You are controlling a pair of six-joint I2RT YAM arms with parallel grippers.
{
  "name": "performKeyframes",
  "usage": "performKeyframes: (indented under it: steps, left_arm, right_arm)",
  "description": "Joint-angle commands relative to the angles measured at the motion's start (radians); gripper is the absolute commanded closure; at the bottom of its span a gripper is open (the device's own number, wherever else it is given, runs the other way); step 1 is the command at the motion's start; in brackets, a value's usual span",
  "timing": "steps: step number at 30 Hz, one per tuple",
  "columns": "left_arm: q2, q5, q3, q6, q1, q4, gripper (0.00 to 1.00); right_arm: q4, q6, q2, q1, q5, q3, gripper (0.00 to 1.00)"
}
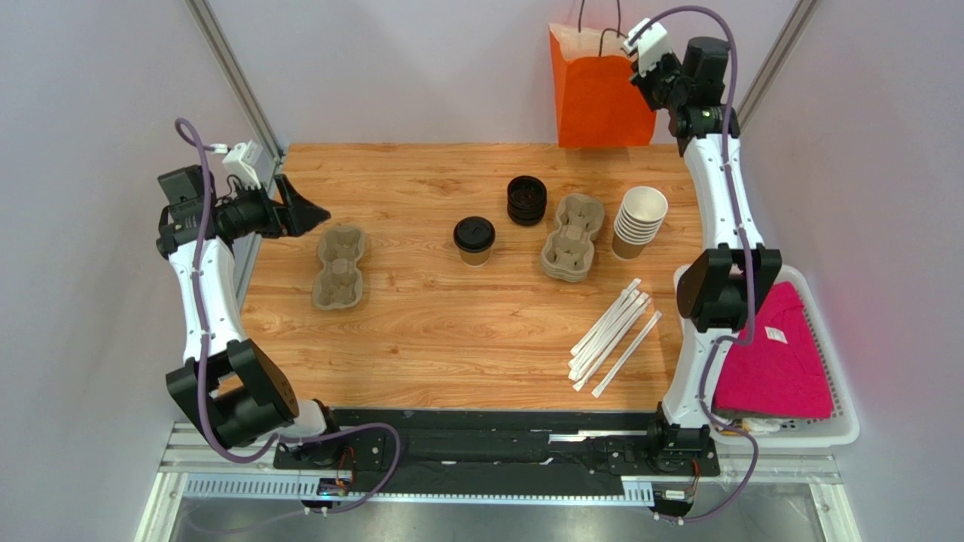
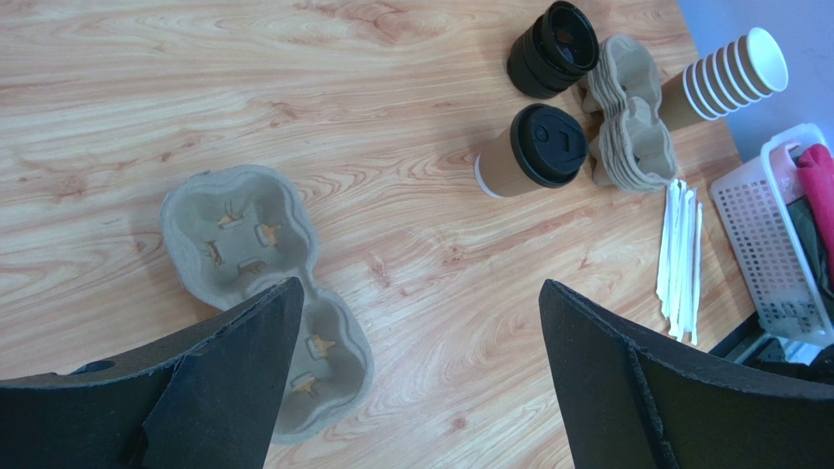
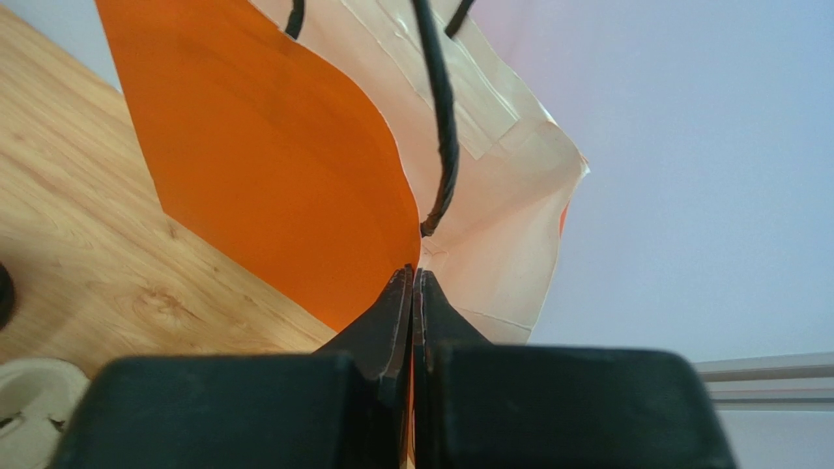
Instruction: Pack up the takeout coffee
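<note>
Small brown paper cup with round black lid (image 1: 474,239) stands upright in middle of wooden table (image 1: 430,339), apart from other things. Left gripper (image 1: 308,211) jaws spread wide, holding nothing, near grey cardboard cup tray (image 1: 341,267). Right gripper (image 3: 413,278) jaws pressed together, pinching top edge of tall orange paper bag (image 1: 597,102) at back of table.

Light wooden surface (image 1: 430,339). Directly beneath the left tool (image 2: 421,285) lies one pulp cup carrier (image 2: 245,234). Beyond that tool stands the takeout coffee (image 2: 533,149), with a stack of black lids (image 2: 553,49), a stack of carriers (image 2: 636,127), a stack of lidless cups (image 2: 724,78) and loose white straws (image 2: 680,254) farther off. An orange paper bag (image 3: 264,166) stands at the right tool (image 3: 413,276), its rim between the closed jaws.
</note>
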Motion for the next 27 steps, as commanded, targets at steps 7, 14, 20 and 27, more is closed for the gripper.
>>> performKeyframes:
  steps: [7,14,20,27]
  left_arm:
    - [-0.065,-0.021,0.132,-0.084,0.002,-0.047,0.01]
    - [-0.133,-0.027,0.256,-0.121,0.02,-0.167,0.01]
    - [-0.224,0.005,0.267,-0.112,0.02,-0.241,0.01]
    - [-0.31,0.038,0.229,0.004,0.018,-0.356,0.01]
  right_arm:
    - [-0.083,0.014,-0.444,0.121,-0.225,-0.082,1.0]
    - [-0.285,-0.194,-0.786,0.332,-0.294,-0.36,1.0]
    - [-0.433,-0.291,-1.019,0.605,-0.185,-0.6,1.0]
    - [-0.513,-0.254,-1.116,0.791,-0.16,-0.81,1.0]
